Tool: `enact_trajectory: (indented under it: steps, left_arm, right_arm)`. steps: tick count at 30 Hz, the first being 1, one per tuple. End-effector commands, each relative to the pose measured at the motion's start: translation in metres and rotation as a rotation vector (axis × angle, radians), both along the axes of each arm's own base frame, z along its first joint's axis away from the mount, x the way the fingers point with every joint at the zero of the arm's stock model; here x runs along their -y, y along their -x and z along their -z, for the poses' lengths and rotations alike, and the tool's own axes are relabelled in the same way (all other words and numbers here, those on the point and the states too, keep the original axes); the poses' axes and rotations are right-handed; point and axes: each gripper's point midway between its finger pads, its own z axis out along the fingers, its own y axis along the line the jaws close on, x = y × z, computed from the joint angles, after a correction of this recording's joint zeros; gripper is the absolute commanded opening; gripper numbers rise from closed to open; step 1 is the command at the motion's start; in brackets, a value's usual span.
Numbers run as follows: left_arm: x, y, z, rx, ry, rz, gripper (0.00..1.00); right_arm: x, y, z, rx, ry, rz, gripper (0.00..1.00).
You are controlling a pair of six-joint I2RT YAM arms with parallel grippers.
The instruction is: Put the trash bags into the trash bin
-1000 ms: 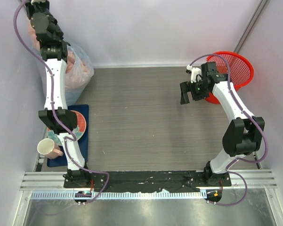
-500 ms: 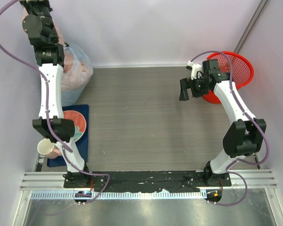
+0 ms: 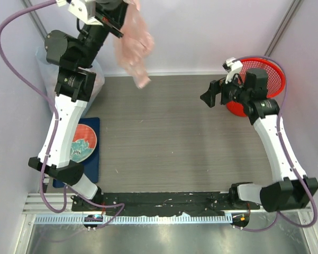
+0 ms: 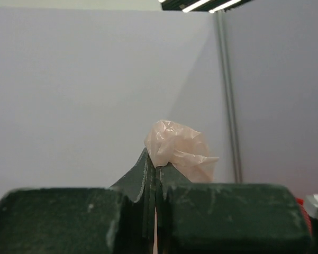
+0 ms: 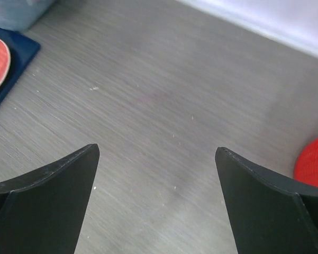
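In the upper left of the top view, the left end effector (image 3: 116, 21) is raised high above the counter (image 3: 164, 137). Its fingers are pinched tight on the pale-pink trash bag (image 3: 133, 45), which hangs blurred below it. The red trash bin (image 3: 272, 79) sits in the upper right corner. Near it, toward the frame's centre, the right end effector (image 3: 209, 98) hovers with its fingers spread wide, holding nothing.

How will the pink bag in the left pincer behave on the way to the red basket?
Probably floppy: the pink bag hangs limp and blurred from the left pincer. Likely very light, thin and translucent, so it may swing. The small bunched pinch could slip.
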Motion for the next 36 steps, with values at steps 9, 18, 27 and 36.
enact_trajectory:
  steps: [9, 18, 27, 36]
  left_arm:
    - [0.108, 0.045, 0.128, -0.459, -0.133, 0.778, 0.00]
    - [0.124, 0.086, 0.141, -0.477, -0.220, 0.991, 0.00]
    - [0.122, 0.114, 0.146, -0.504, -0.283, 1.129, 0.00]
    - [0.132, 0.120, 0.143, -0.556, -0.274, 1.206, 0.00]
  right_arm:
    - [-0.080, 0.055, -0.108, 0.419, -0.191, -0.276, 1.00]
    - [-0.119, 0.042, -0.056, 0.438, -0.040, -0.372, 0.99]
    - [-0.114, 0.042, -0.034, 0.481, 0.036, -0.389, 0.99]
    - [-0.123, 0.023, -0.043, 0.505, -0.018, -0.357, 0.87]
